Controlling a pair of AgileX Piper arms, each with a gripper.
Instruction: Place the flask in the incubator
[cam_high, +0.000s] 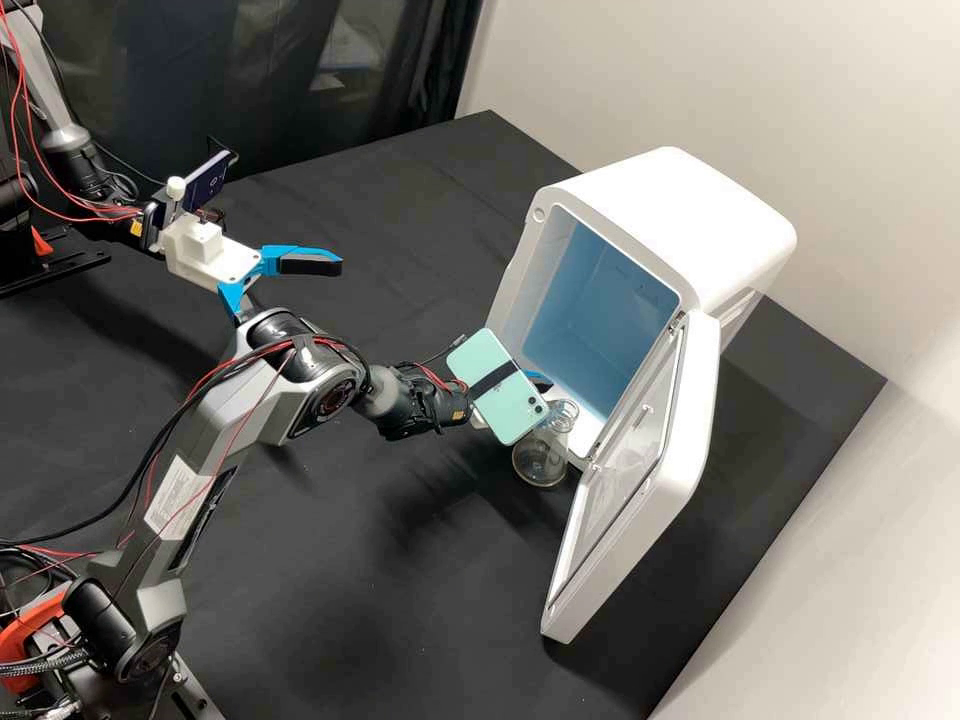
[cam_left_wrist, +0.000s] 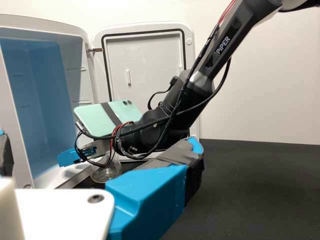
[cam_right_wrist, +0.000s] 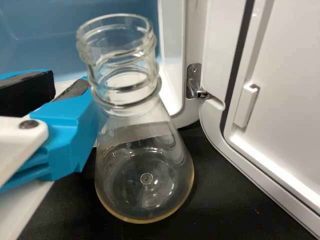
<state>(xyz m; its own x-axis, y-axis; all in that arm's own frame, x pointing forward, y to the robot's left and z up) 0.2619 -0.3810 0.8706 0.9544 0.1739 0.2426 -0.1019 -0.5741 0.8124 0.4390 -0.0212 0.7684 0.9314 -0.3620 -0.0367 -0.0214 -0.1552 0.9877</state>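
At the open front of the incubator (cam_high: 700, 215), the right gripper (cam_right_wrist: 75, 107) has its two fingers (cam_right_wrist: 65, 135) apart. One blue finger leans on the neck of the flask (cam_right_wrist: 142, 170). The other finger, the one with the black pad (cam_right_wrist: 25, 92), is off the glass, so the flask is not squeezed.

The flask stands up straight on the black bench (cam_high: 400, 580), not inside yet. It is see-through glass with a wide round bottom and an open screw top. It is just in front of the white edge of the incubator, near the little metal hinge (cam_right_wrist: 196, 89) of the door (cam_high: 640, 470).

In the high view the incubator is a white box, light blue inside. The flask is at 7 o'clock from that blue inside. The door hangs wide open, and the flask is just beside it at its 9 o'clock. A light green phone (cam_high: 497, 385) is strapped on the right arm's wrist. That arm comes in from 8 o'clock.

The left gripper (cam_high: 285, 285) hangs in the air at 10 o'clock from the flask, well apart from it. Its blue fingers (cam_high: 300, 263) are spread wide, with only air between them.
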